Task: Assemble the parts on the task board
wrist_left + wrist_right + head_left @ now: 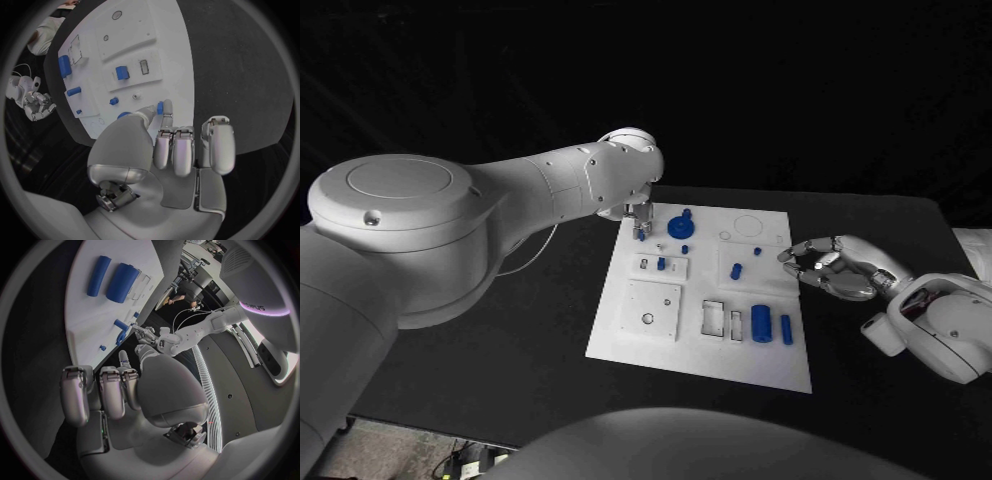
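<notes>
The left hand (640,213) pinched a small blue part (160,107) over the board (625,335); it looked light, rigid and slippery. The right hand (822,267) hung curled, empty.

The table (516,330) is black and matte, broad enough to run past the view on both sides, its far edge a straight line against the dark; behind it hangs a black backdrop (733,80), plain and unlit, with no seam or window that I can make out; off the table's near left corner a patch of grey floor (401,450) shows, with a few cables (473,462) lying on it; along my own body a long white strip of light (201,371) runs in a curve, bright against the dimness; beside it lies a smooth grey surface (240,390) dotted with small dark marks.
</notes>
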Robot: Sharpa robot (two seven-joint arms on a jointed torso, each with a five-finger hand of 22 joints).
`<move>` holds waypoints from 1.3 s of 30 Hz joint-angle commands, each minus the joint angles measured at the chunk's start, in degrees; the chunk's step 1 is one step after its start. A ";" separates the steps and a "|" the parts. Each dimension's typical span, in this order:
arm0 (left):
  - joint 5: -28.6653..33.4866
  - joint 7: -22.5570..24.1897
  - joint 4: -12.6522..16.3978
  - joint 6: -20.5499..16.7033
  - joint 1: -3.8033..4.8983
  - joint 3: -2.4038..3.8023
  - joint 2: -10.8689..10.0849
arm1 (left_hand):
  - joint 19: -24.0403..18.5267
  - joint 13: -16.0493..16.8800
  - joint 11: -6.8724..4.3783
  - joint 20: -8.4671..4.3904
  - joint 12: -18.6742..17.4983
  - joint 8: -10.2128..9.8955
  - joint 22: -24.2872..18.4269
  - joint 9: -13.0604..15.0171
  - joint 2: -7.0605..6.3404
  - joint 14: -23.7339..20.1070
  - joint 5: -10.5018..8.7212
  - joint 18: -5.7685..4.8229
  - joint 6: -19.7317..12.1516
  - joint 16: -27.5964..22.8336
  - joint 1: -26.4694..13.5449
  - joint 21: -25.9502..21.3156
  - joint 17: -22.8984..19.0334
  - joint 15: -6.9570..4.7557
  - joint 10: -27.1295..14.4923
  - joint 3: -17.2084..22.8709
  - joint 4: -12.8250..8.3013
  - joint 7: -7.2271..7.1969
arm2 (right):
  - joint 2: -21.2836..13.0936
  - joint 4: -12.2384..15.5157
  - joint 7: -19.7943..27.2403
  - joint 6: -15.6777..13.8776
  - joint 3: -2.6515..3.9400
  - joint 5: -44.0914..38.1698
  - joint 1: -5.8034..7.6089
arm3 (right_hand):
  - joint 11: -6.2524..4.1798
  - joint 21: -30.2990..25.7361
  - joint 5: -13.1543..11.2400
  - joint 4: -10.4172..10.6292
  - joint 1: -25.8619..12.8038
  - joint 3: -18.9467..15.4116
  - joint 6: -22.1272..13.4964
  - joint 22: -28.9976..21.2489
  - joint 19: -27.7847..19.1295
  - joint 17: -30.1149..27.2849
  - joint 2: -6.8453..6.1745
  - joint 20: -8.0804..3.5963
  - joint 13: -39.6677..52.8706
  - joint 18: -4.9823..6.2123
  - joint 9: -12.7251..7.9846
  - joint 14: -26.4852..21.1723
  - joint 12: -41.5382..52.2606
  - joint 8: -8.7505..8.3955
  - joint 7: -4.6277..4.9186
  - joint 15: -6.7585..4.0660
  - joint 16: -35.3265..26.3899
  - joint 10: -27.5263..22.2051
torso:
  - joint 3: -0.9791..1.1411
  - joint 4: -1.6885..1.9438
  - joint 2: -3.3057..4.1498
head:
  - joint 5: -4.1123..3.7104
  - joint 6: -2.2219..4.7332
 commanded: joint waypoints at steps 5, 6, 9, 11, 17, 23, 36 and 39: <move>0.28 0.43 -0.12 -0.11 -0.30 0.03 0.23 | 1.58 15.07 -0.57 -0.12 0.14 0.60 12.55 0.45 -0.29 6.05 0.49 0.56 0.31 0.14 1.79 -0.41 15.09 -0.19 5.95 1.84 -1.37 -0.28 | -0.05 0.02 0.10 0.87 -0.01 -0.21 -0.02 | 0.05 -0.34 0.13 0.04 0.09 0.21 -0.03 12.97 1.11 15.10 -0.16 0.06 14.94 -0.11 0.08 6.08 -0.23 0.26 0.12 0.44 0.20 6.47 | 0.00 0.01 0.00 | -0.14 0.00; 0.25 0.43 -0.13 -0.16 -0.32 0.03 0.24 | 1.60 15.07 -0.58 -0.13 0.14 0.64 12.56 0.50 -0.30 6.05 0.57 0.55 0.32 0.14 1.90 -0.38 15.09 -0.20 5.95 1.98 -1.49 -0.29 | -0.06 0.01 0.09 0.88 -0.01 -0.21 -0.02 | 0.05 -0.34 0.13 0.04 0.09 0.21 -0.03 12.97 1.11 15.10 -0.16 0.06 14.94 -0.11 0.08 6.08 -0.23 0.26 0.12 0.44 0.20 6.47 | 0.00 0.01 0.01 | -0.15 0.00; 0.16 0.43 -0.10 -0.30 -0.34 0.03 0.26 | 1.60 15.07 -0.67 -0.21 0.14 0.94 12.56 0.76 -0.43 6.05 0.96 0.55 0.52 0.14 2.41 -0.39 15.09 -0.27 5.95 2.61 -2.11 -0.42 | -0.10 0.00 0.08 0.87 -0.01 -0.21 -0.03 | 0.05 -0.39 0.13 0.05 0.08 0.21 -0.03 12.95 1.05 15.10 -0.16 0.06 14.94 -0.09 0.08 6.08 -0.23 0.26 0.13 0.45 0.20 6.47 | 0.00 0.03 0.01 | -0.14 0.00; 0.06 0.42 -0.05 -0.38 -0.35 0.03 0.26 | 1.60 15.07 -0.74 -0.26 0.14 1.10 12.56 0.92 -0.50 6.05 1.27 0.55 0.57 0.14 2.74 -0.40 15.09 -0.34 5.95 3.06 -2.56 -0.48 | -0.10 0.00 0.07 0.88 -0.01 -0.21 -0.03 | 0.05 -0.40 0.13 0.05 0.08 0.21 -0.03 12.95 1.04 15.10 -0.16 0.06 14.94 -0.09 0.08 6.08 -0.23 0.26 0.13 0.45 0.20 6.47 | 0.00 0.04 0.01 | -0.13 0.00; -0.27 0.37 0.48 -0.77 -0.36 0.03 0.16 | 1.59 15.07 -0.82 -0.33 0.14 1.31 12.54 1.15 -0.49 6.05 1.73 0.56 0.61 0.14 3.18 -0.44 15.09 -0.42 5.95 3.73 -3.17 -0.53 | -0.11 -0.05 0.03 0.95 -0.01 -0.21 -0.03 | 0.05 -0.50 0.12 0.06 0.06 0.22 -0.03 12.90 0.93 15.10 -0.17 0.06 14.94 -0.05 0.08 6.08 -0.23 0.26 0.13 0.45 0.20 6.47 | 0.00 0.09 -0.05 | -0.08 0.00; -0.56 0.12 2.02 -0.49 -0.30 0.03 -0.41 | 1.49 15.07 -0.83 -0.36 0.14 1.37 12.47 1.19 -0.43 6.05 1.91 0.61 0.63 0.14 3.12 -0.68 15.09 -0.44 5.95 3.89 -3.18 -0.51 | -0.08 -0.22 0.01 1.01 -0.01 -0.20 -0.03 | 0.05 -0.50 0.12 0.06 0.06 0.22 -0.03 12.90 0.93 15.10 -0.17 0.06 14.94 -0.05 0.08 6.08 -0.23 0.26 0.13 0.45 0.20 6.47 | 0.02 0.09 -0.09 | 0.17 0.00; -3.01 -1.04 8.52 2.11 1.98 0.02 -3.11 | 1.43 15.07 -0.86 -0.43 0.14 1.41 12.41 1.26 -0.46 6.05 2.42 0.66 0.53 0.14 2.90 -0.88 15.09 -0.52 5.95 4.33 -3.24 -0.47 | -0.09 -0.45 -0.10 1.21 -0.02 -0.19 -0.06 | 0.06 -0.60 0.11 0.07 0.04 0.24 -0.05 12.86 0.83 15.10 -0.17 0.06 14.94 -0.02 0.08 6.08 -0.23 0.25 0.14 0.45 0.20 6.47 | 0.03 0.10 -0.07 | 0.33 0.00; -3.83 -1.42 9.87 3.43 2.56 -0.13 -3.59 | 1.18 15.07 -0.84 -0.45 0.14 1.31 12.24 1.22 -0.45 6.05 2.40 0.78 0.33 0.14 2.61 -1.43 15.09 -0.52 5.95 4.49 -3.13 -0.40 | -0.05 -0.55 -0.10 1.22 -0.03 -0.19 -0.07 | 0.07 -0.64 0.10 0.08 0.02 0.26 -0.07 12.84 0.78 15.10 -0.18 0.07 14.94 -0.01 0.07 6.08 -0.23 0.25 0.15 0.46 0.20 6.47 | 0.04 0.10 -0.09 | 0.24 0.00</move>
